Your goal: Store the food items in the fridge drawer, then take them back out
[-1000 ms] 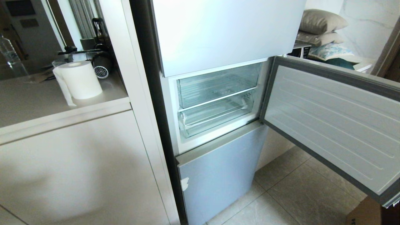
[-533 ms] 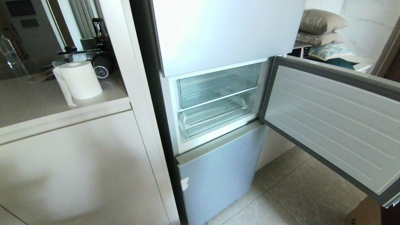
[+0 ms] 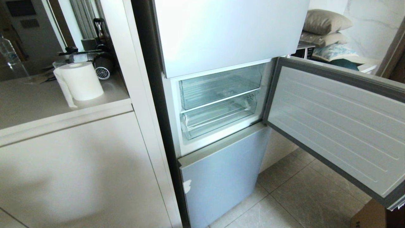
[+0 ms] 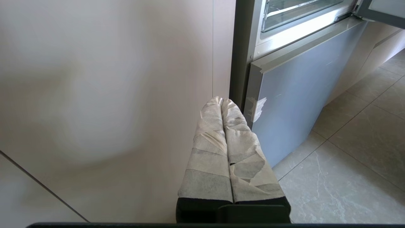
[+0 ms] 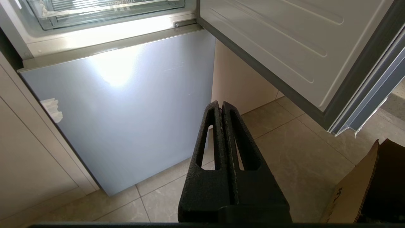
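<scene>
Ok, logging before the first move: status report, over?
Left gripper shut, right gripper shut, both empty, low. Taped clear plastic fridge drawer pushed in, no food seen. Open fridge door at right.

Clear fridge drawer (image 3: 218, 118), taped front corner, pushed in, lower slot

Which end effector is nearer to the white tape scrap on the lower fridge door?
Left. The left end effector hangs just beside the tape scrap; the right end effector hangs well away from it, nearer the door's other side.
</scene>
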